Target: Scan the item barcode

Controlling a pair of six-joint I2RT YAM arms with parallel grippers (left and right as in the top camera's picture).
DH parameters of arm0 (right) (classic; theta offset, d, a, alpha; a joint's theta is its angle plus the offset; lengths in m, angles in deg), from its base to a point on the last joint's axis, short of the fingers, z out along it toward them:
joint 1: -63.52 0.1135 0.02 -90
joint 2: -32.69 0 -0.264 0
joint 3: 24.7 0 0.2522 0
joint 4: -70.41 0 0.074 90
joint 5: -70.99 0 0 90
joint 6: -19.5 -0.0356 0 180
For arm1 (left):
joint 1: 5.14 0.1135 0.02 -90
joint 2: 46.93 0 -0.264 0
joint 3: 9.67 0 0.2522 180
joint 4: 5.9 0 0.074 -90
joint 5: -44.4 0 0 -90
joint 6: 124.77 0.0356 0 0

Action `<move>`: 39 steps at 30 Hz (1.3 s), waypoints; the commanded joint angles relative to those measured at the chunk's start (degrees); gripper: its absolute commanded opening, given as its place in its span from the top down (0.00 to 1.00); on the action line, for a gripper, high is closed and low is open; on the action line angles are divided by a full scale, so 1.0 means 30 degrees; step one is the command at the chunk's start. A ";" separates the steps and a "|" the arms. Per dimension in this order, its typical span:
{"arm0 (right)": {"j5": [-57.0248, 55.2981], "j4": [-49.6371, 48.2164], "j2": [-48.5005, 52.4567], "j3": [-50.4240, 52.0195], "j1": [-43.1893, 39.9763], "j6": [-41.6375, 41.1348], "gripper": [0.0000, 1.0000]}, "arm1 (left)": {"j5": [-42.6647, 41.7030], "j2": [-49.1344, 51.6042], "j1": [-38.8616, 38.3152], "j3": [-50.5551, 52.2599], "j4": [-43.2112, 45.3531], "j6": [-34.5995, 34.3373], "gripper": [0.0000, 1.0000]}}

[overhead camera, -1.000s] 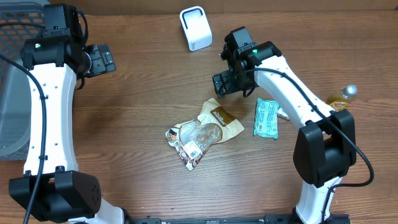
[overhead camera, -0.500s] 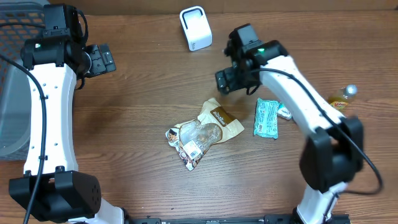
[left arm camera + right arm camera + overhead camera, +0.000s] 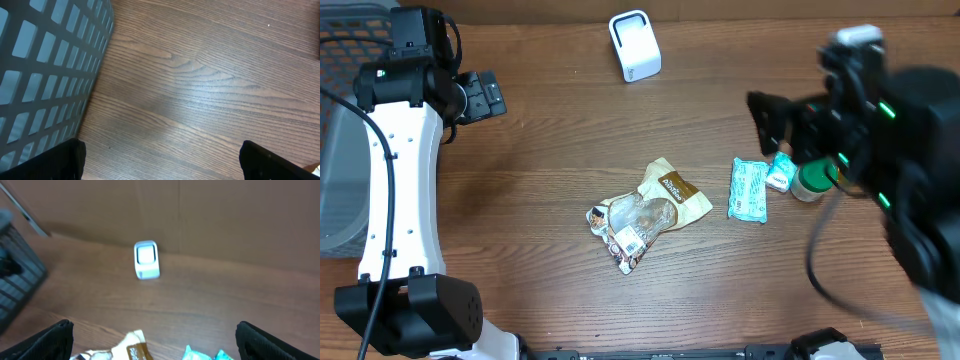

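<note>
Overhead: the wooden surface (image 3: pixel 550 150) carries a white scanner (image 3: pixel 635 45), a rounded box standing at the far edge, probably placed there so either arm can bring an item up to its face. The snack bag (image 3: pixel 645 215) lies flat in the middle, made of crinkled clear and brown film. It has a pale label near its lower end that may be the barcode, but it is too small to tell. A flat teal packet (image 3: pixel 750 188) lies just to its right, not touching it. The right arm (image 3: pixel 890 130) is raised close to the camera and blurred. The left fingers (image 3: pixel 485 97) hang beside the grey basket (image 3: pixel 340 150), well apart from the goods.

Left wrist: the dark tips sit in the two bottom corners, spread wide, with only bare wood grain between them. The basket's plastic lattice wall curves along the left.

Right wrist: the right fingers (image 3: pixel 52 340) are likewise spread to both corners, with nothing between them. The scanner stands ahead near the centre, against a plain brown wall, and the tops of the bag and packet show at the bottom edge. I judge that no item has been picked up yet.
</note>
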 commanded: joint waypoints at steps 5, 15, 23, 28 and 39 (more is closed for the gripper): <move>-0.0969 0.0372 -0.3118 -0.0124 -0.0095 0.0197 0.00 | 0.0095 -0.0095 -0.0015 -0.0270 0.0066 0.0153 0.00; -0.1326 0.1909 -0.5625 0.1545 -0.0794 0.0342 0.00 | 0.0095 -0.0095 -0.0015 -0.0262 0.0066 0.0153 0.00; -0.1107 -0.0109 -1.0142 0.6732 -0.2433 0.0335 0.00 | 0.0095 -0.0095 -0.0015 -0.0262 0.0066 0.0153 0.00; -0.0364 -0.1902 -1.3376 1.1132 -0.3002 0.0335 0.00 | 0.0095 -0.0095 -0.0022 -0.0262 0.0066 0.0153 0.00; 0.1224 -1.0717 -2.0495 2.2287 -0.4211 0.0335 0.00 | 0.0095 -0.0095 -0.0015 -0.0262 0.0066 0.0153 0.00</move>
